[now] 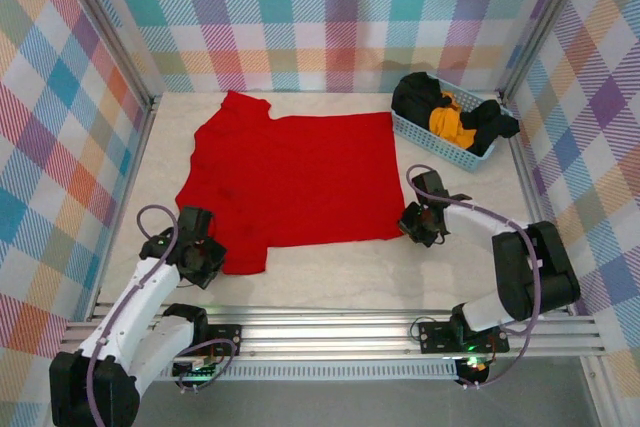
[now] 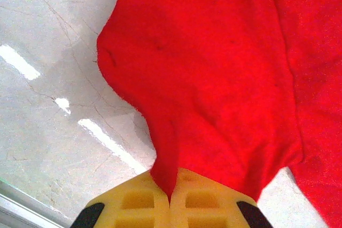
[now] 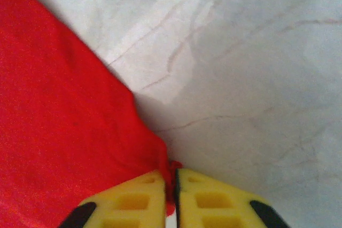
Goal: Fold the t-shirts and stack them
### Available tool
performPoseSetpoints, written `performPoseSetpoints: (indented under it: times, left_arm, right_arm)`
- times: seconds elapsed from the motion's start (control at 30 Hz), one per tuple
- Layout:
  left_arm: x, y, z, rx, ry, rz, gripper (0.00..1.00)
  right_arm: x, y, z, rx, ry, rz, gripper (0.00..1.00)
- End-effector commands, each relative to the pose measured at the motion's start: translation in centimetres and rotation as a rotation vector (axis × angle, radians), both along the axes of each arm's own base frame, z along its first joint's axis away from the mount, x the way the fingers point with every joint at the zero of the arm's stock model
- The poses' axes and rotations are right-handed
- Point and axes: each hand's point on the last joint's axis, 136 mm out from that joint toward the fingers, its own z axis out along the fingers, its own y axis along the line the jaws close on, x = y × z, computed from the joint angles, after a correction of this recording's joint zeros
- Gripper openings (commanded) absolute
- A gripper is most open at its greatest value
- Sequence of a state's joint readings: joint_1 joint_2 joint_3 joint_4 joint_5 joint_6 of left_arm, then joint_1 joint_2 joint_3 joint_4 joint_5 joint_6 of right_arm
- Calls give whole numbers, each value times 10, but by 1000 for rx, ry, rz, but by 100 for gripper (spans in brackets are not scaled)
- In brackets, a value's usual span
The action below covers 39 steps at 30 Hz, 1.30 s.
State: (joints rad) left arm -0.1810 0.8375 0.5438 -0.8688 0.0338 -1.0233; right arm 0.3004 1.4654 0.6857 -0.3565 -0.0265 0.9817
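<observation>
A bright red t-shirt (image 1: 290, 177) lies spread flat on the pale table. My left gripper (image 1: 203, 259) is shut on the shirt's near left sleeve (image 2: 214, 94); the cloth runs down between the yellow fingers (image 2: 139, 201). At the shirt's near right corner (image 3: 160, 158), my right gripper (image 1: 415, 222) is shut too, a red fold pinched between its yellow fingers (image 3: 214, 198). Black shirts (image 1: 420, 95) and an orange-yellow shirt (image 1: 450, 119) lie bundled in the basket.
A light blue lattice basket (image 1: 432, 142) stands at the back right, tilted toward the wall. Plaid walls enclose the table on three sides. Bare marble-patterned tabletop (image 1: 330, 272) runs along the near edge in front of the shirt.
</observation>
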Motion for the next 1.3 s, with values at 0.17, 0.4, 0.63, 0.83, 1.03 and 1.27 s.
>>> performPoseSetpoints:
  times: [0.17, 0.4, 0.63, 0.83, 1.03, 1.27]
  left_arm:
    - [-13, 4, 39, -3, -68, 7, 0]
    - [-26, -3, 66, -109, -194, 56, 0]
    - [16, -26, 89, -181, -263, -31, 0]
    - [79, -27, 114, -66, -259, -110, 0]
    - [134, -22, 123, 59, -238, -170, 0]
    - [176, -9, 119, 133, -213, -182, 0]
  right_arm:
    - [-21, -9, 26, -19, -6, -16, 0]
    - [-68, -12, 46, 15, 40, -12, 0]
    - [-63, -5, 55, 44, 25, -14, 0]
    - [-29, -4, 68, 26, 3, -45, 0]
    - [7, -5, 78, 64, 1, -122, 0]
    - [47, -12, 74, 61, 17, -191, 0]
